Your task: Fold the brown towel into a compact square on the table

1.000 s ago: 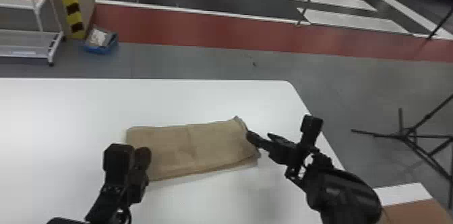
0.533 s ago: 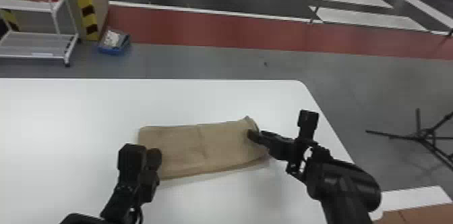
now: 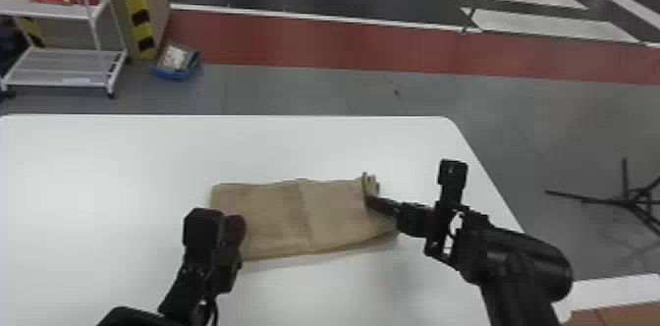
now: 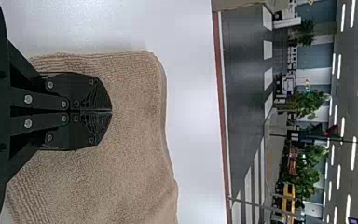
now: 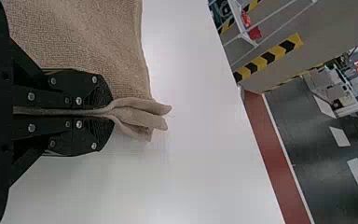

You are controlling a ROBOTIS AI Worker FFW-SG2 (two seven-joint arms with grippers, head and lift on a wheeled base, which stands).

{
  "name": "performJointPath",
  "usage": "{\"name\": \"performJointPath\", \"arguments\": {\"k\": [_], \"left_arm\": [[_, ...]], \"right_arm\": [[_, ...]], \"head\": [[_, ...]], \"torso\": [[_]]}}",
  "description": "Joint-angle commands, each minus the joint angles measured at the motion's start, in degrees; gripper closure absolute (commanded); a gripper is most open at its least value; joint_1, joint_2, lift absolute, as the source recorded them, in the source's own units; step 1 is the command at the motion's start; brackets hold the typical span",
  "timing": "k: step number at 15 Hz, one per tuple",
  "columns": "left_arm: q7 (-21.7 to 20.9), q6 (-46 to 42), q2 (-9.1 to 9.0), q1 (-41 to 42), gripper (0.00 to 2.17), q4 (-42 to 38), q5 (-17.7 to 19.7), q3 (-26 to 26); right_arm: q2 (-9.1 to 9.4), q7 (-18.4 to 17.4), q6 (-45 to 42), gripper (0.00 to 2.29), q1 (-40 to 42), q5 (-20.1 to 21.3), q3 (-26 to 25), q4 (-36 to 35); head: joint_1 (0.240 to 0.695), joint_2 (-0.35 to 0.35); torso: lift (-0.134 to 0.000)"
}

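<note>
Towel on tbl; R tool pinching its R end, L tool closed, over L end.

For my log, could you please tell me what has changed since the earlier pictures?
The right gripper has edged left and shut its fingers on the right end of the brown towel, bunching it up. The left gripper remains over the towel's left end.

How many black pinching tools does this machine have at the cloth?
2. The left tool is closed, over the left end of the brown towel; the right tool is pinching the towel's right end.
</note>
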Motion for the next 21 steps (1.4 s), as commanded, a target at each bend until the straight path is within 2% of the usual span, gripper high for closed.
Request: {"name": "performJointPath", "arguments": {"k": [1, 4, 5, 7, 9, 12, 14, 16, 18, 21], "left_arm": [[0.0, 0.7, -0.15, -0.2, 1.97, 0.0, -0.1, 0.0], [0.0, 0.9, -0.15, -0.3, 1.97, 0.1, -0.4, -0.1], [0.1, 0.9, -0.15, -0.3, 1.97, 0.2, -0.4, -0.3], [0.2, 1.6, -0.15, -0.2, 1.97, 0.1, -0.3, -0.8], [0.1, 2.3, -0.15, -0.2, 1.97, 0.0, -0.4, -1.1], [0.1, 3.5, -0.15, 0.7, 1.97, -1.2, -0.3, -0.8], [-0.1, 5.1, -0.15, 2.7, 1.97, -5.5, -0.4, -0.4], [-0.3, 6.7, -0.15, 4.2, 1.97, -8.5, -0.4, -0.3], [-0.5, 6.5, -0.15, 7.4, 1.97, -14.3, -0.3, 0.4], [-4.0, 10.9, -0.15, 11.3, 1.97, -22.4, -0.3, 4.3]], "right_arm": [[0.28, 0.0, 7.4, 1.42, 3.3, -4.0, 1.4, -10.8], [0.81, -1.2, 20.3, 1.42, 5.9, -9.1, 3.8, -26.3], [0.90, -2.1, 24.5, 1.42, 5.9, -10.0, 4.9, -29.5], [1.34, -5.9, 26.8, 1.42, 5.2, -9.7, 8.2, -33.4], [2.22, -7.7, 29.6, 1.42, 2.8, -9.7, 10.7, -33.4], [4.68, -9.8, 29.2, 1.42, 1.9, -9.9, 11.9, -33.6], [4.68, -11.2, 28.9, 1.42, 1.4, -8.4, 14.6, -33.6], [4.77, -12.2, 24.8, 1.42, 1.8, -8.3, 16.3, -32.0], [4.77, -12.3, 22.7, 1.42, 2.0, -7.8, 16.4, -31.1], [4.68, -12.4, 22.4, 1.42, 1.4, -7.4, 15.5, -30.7]], "head": [[0.695, -0.207], [0.695, -0.170], [0.695, -0.158], [0.695, -0.131], [0.695, -0.101], [0.695, -0.072], [0.695, -0.048], [0.695, -0.040], [0.695, -0.030], [0.695, -0.024]], "torso": [[-0.057], [-0.057], [-0.057], [-0.057], [-0.057], [-0.057], [-0.057], [-0.057], [-0.057], [-0.057]]}}
